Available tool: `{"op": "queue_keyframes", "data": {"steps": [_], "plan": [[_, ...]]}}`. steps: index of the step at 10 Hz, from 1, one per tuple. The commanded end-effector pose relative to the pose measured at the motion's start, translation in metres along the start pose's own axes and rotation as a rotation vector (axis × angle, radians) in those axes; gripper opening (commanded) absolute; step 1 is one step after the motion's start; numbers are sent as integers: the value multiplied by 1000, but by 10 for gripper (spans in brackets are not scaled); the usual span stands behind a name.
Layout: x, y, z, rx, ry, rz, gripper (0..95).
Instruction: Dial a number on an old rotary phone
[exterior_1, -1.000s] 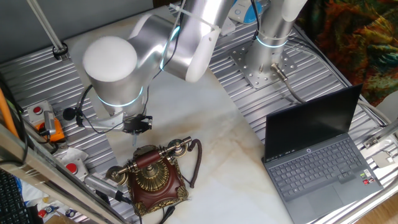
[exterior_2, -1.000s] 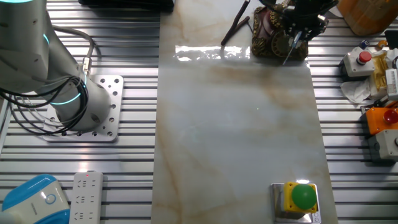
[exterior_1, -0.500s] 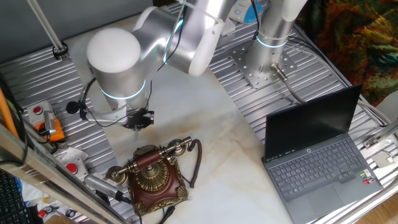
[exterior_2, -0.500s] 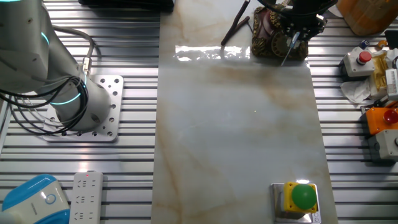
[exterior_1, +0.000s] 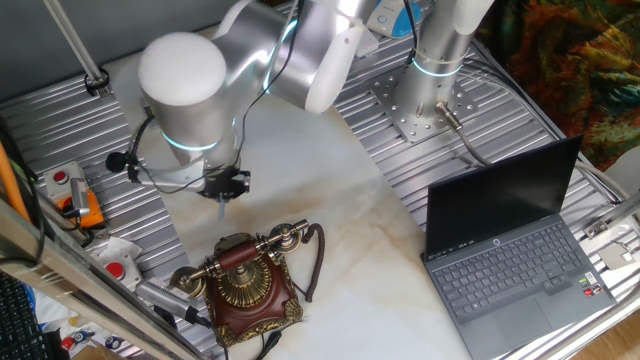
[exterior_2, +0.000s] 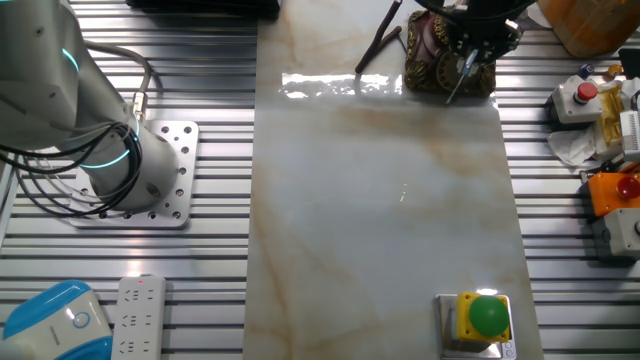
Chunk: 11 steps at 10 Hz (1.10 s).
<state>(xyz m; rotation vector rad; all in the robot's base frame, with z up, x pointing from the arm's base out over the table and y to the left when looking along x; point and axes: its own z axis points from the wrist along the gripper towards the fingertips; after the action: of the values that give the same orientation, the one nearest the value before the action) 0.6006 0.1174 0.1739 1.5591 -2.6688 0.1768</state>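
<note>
The old rotary phone (exterior_1: 245, 285) stands near the front left of the marble slab. It has a dark reddish-brown body, a brass dial and a brass-ended handset across its top, and its dark cord curls to its right. In the other fixed view the phone (exterior_2: 436, 62) is at the top edge, partly hidden by the arm. My gripper (exterior_1: 221, 205) hangs well above the slab just behind the phone and clear of the dial. Its fingers are together around a thin tool that points down. In the other fixed view the gripper (exterior_2: 455, 88) shows in front of the phone body.
An open laptop (exterior_1: 510, 250) sits at the right. Button boxes (exterior_1: 65, 185) and cables crowd the left edge. A yellow box with a green button (exterior_2: 487, 315) stands on the slab's near corner. The arm's base (exterior_2: 120, 170) and a power strip (exterior_2: 140, 315) lie to the side.
The gripper has risen slightly and drawn back from the phone. The arm's elbow has swung up and away. The phone has not moved.
</note>
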Motion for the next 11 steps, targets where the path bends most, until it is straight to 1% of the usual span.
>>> {"op": "queue_keyframes", "data": {"steps": [1, 3, 4, 5, 7, 8, 10, 11], "plan": [[6, 3, -2, 0, -4, 0, 0], [7, 3, -2, -3, 0, 4, 0], [7, 3, -1, -6, -16, 9, 0], [7, 3, -1, -18, -43, 28, 0], [10, 3, 2, -42, -81, 57, 0], [12, 3, 4, -53, -107, 66, 0], [16, 4, 6, -70, -133, 64, 0], [21, 4, 8, -75, -140, 61, 0]]}}
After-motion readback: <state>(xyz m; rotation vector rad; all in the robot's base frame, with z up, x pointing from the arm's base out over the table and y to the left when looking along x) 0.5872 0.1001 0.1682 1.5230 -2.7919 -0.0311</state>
